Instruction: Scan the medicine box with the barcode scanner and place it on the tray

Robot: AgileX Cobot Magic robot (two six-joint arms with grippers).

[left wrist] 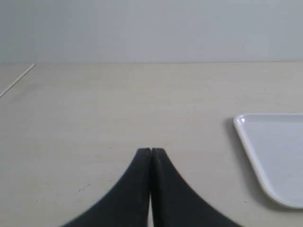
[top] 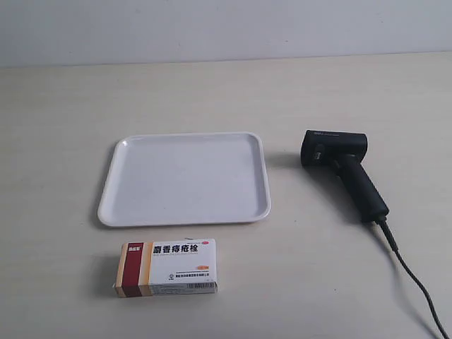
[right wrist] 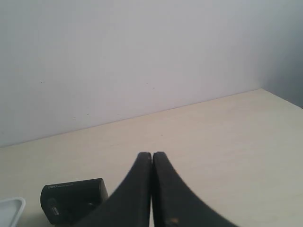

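The medicine box (top: 167,268) lies flat on the table in the exterior view, just in front of the tray (top: 185,179), striped end to the view's left. The white tray holds nothing. To its right lies the barcode scanner (top: 344,170), head toward the tray, cable trailing to the lower right. Neither arm shows in the exterior view. My left gripper (left wrist: 151,150) is shut on nothing above bare table, with a tray corner (left wrist: 273,156) off to one side. My right gripper (right wrist: 152,154) is shut and empty, the scanner head (right wrist: 73,200) beside it.
A pale wall (top: 226,28) runs along the table's far edge. The scanner's black cable (top: 417,282) snakes off the exterior view's lower right. A thin pale line (left wrist: 16,80) marks the table in the left wrist view.
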